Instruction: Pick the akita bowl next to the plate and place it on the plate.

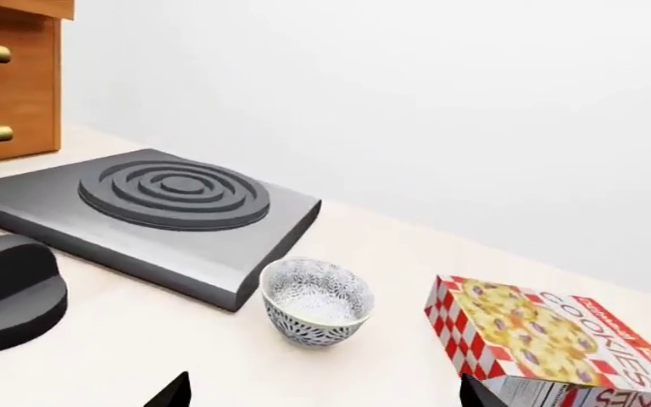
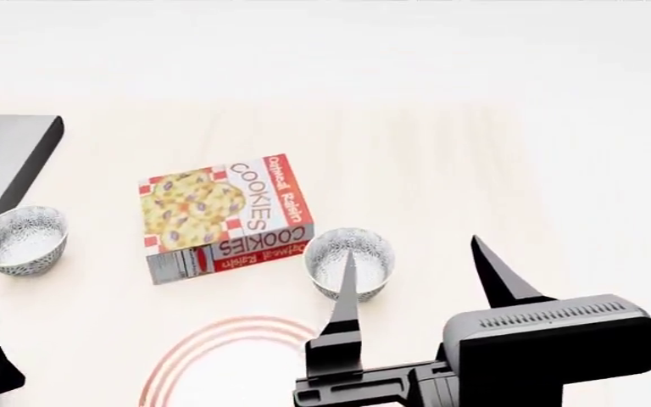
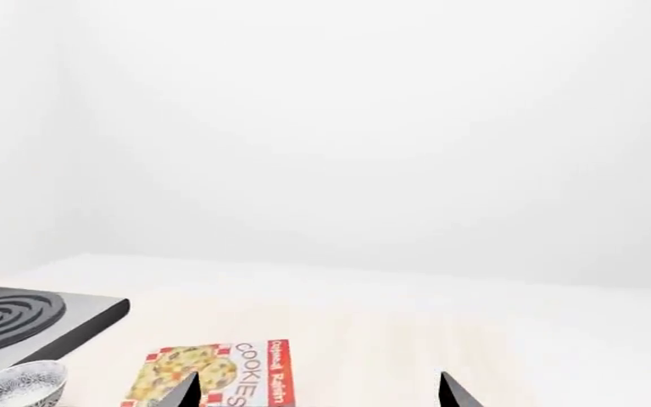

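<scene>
The akita bowl (image 2: pixel 373 253), speckled grey and white, stands just beyond the right side of the plate (image 2: pixel 174 356). Only the plate's red-ringed far rim shows, at the head view's bottom edge. My right gripper (image 2: pixel 416 271) hovers open over the counter. Its left finger crosses in front of that bowl and nothing is between the fingers. In the right wrist view the right gripper (image 3: pixel 316 392) shows two spread tips and this bowl is out of view. My left gripper (image 1: pixel 323 394) is open and empty, facing a second identical bowl (image 1: pixel 316 301).
The second bowl (image 2: pixel 20 240) sits beside a grey hob (image 1: pixel 145 208). A cookies box (image 2: pixel 224 216) lies flat between the two bowls. A black rounded object (image 1: pixel 9 292) and wooden drawers (image 1: pixel 9 76) are near the hob. A white wall stands behind the counter.
</scene>
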